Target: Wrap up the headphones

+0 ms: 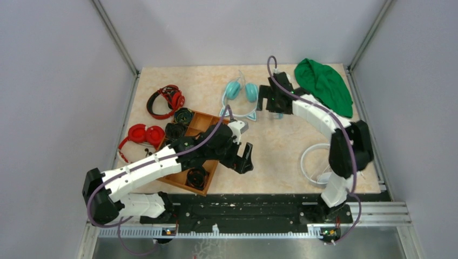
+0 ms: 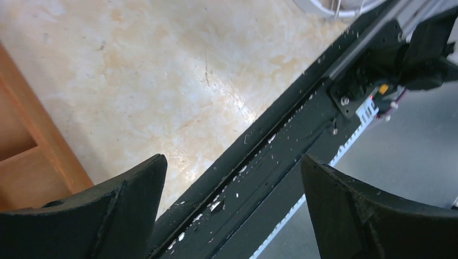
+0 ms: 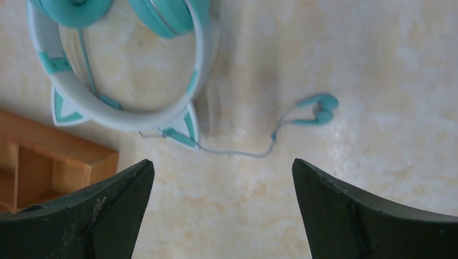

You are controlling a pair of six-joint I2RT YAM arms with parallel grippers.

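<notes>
The teal headphones (image 1: 241, 91) lie flat at the back middle of the table, their pale cat-eared headband (image 3: 124, 116) toward the wooden tray. A thin pale cable (image 3: 243, 152) trails from the headband across the table to a pair of teal earbuds (image 3: 318, 108). My right gripper (image 1: 270, 104) hovers just right of the headphones, open, with bare table between its fingers (image 3: 335, 210); the cable lies just beyond its fingertips. My left gripper (image 1: 244, 159) hangs open near the table's front middle, over the bare table, holding nothing.
A wooden tray (image 1: 202, 123) with coiled black items sits left of centre, its corner showing in the left wrist view (image 2: 32, 135). Two red headphones (image 1: 167, 100) (image 1: 143, 135) lie at the left. A green cloth (image 1: 324, 83) is at the back right, white headphones (image 1: 316, 162) at the front right.
</notes>
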